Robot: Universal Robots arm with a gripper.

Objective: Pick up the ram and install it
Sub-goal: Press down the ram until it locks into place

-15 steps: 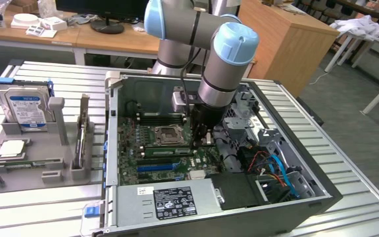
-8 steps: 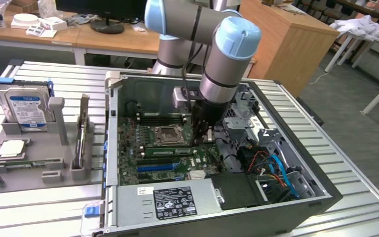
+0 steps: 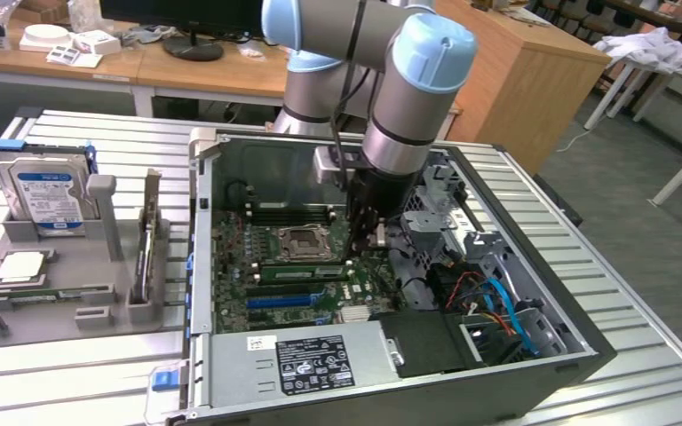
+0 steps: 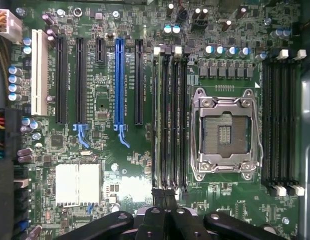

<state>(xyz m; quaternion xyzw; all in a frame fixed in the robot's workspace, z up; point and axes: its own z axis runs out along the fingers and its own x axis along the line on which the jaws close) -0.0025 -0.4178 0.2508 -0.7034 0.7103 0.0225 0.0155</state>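
Note:
A green ram stick [image 4: 155,115] sits edge-up in the slot of the black bank that lies farthest from the empty CPU socket [image 4: 224,131]. In the exterior view that ram [image 3: 299,271] shows as a green strip on the motherboard inside the open case. My gripper [image 4: 165,196] hovers over one end of this slot bank, its two dark fingertips pressed together with nothing between them. Seen from outside, the gripper [image 3: 365,251] reaches down into the case just to the exterior view's right of the stick. A second ram [image 3: 148,238] stands upright in the grey holder outside the case.
The grey holder tray [image 3: 33,315] on the exterior view's left also carries a hard drive [image 3: 43,193] with a blue label and a square silver CPU [image 3: 21,266]. Case walls [image 3: 199,266], a drive cage and cables [image 3: 501,306] surround the motherboard. Another slot bank [image 4: 282,120] lies beyond the socket.

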